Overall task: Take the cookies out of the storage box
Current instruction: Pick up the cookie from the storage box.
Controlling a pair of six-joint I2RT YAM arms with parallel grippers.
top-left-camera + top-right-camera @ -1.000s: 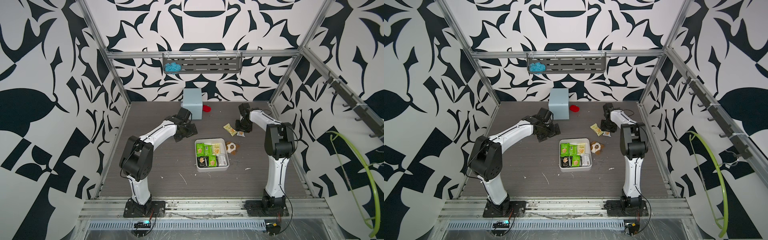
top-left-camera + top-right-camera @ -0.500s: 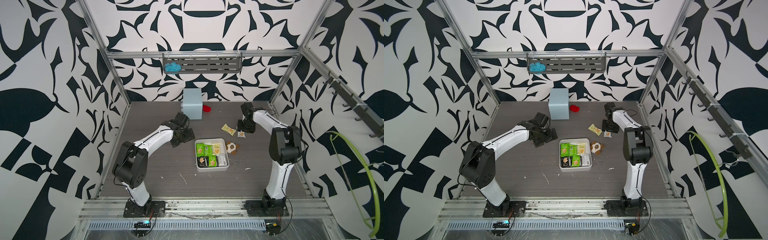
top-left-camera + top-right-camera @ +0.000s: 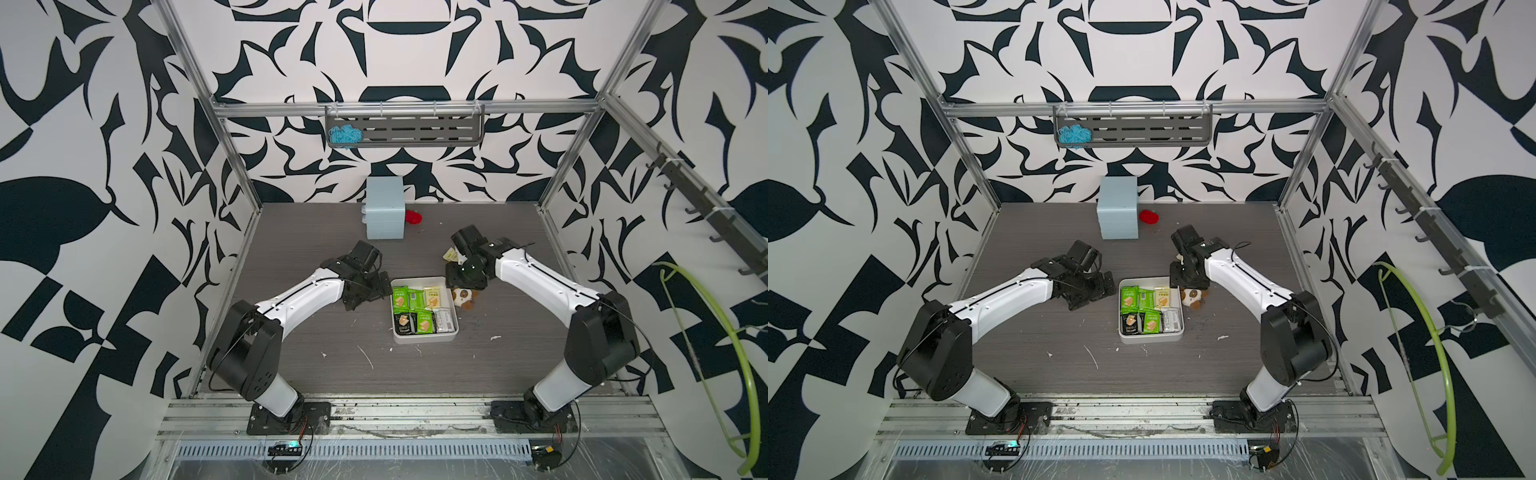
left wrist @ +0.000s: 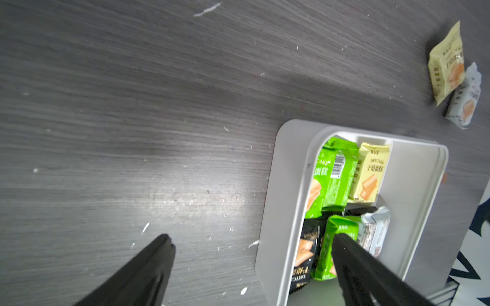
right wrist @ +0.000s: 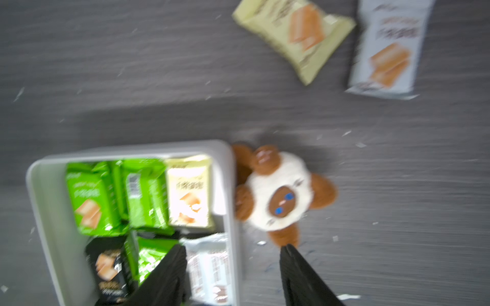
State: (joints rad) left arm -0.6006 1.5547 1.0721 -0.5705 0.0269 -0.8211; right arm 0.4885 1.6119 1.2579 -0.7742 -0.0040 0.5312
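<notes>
Lying in the storage box [image 3: 424, 337] on the desk [image 3: 332, 332]: six cookies [image 3: 409, 299]; two more packets [image 4: 446, 63] rest beyond it. Left pincer [image 4: 253, 238] gapes empty beside the box; right pincer [image 5: 233, 249] hovers parted, empty, over its far corner.

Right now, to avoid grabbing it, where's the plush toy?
In a top view the plush toy lies on the table just outside the storage box, by its far right corner.

A robotics lab cell: aluminium frame [image 3: 270, 110], bold patterned walls [image 3: 83, 208], arms [image 3: 299, 293] bolted to a rail [image 3: 415, 411]
</notes>
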